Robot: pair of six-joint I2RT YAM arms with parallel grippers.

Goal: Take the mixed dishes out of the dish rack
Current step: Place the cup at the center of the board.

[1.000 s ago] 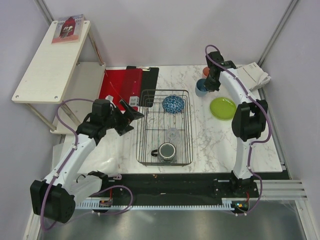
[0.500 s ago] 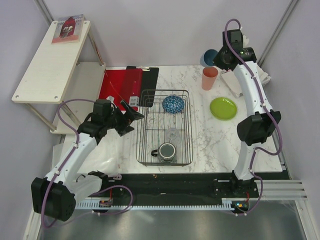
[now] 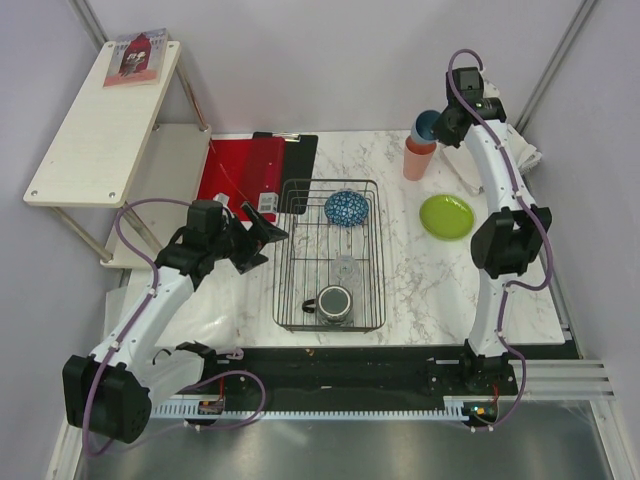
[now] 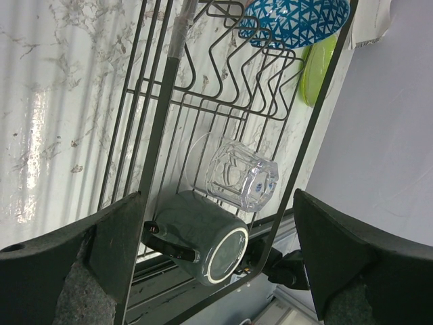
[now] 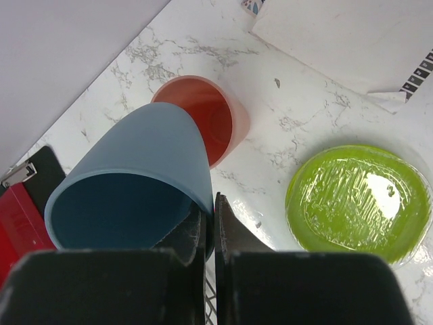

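The black wire dish rack (image 3: 281,260) holds a blue patterned bowl (image 3: 346,207), a clear glass (image 3: 345,268) and a dark grey mug (image 3: 334,302). My left gripper (image 3: 265,228) is open and empty at the rack's left side; its view shows the mug (image 4: 199,240), glass (image 4: 242,177) and bowl (image 4: 294,24) between its fingers. My right gripper (image 3: 441,122) is shut on the rim of a blue cup (image 5: 135,176), held tilted just above a salmon-pink cup (image 5: 206,108) standing at the back right. The lime-green plate (image 3: 446,216) lies on the table to the right of the rack.
A red clipboard (image 3: 250,168) lies behind the rack on the left. White papers (image 3: 508,150) lie at the back right corner. A white shelf (image 3: 100,125) with a book (image 3: 138,55) stands at the far left.
My right gripper lifted the blue cup off the table, swung it back and up, then brought it over the salmon-pink cup. The left arm has barely moved.
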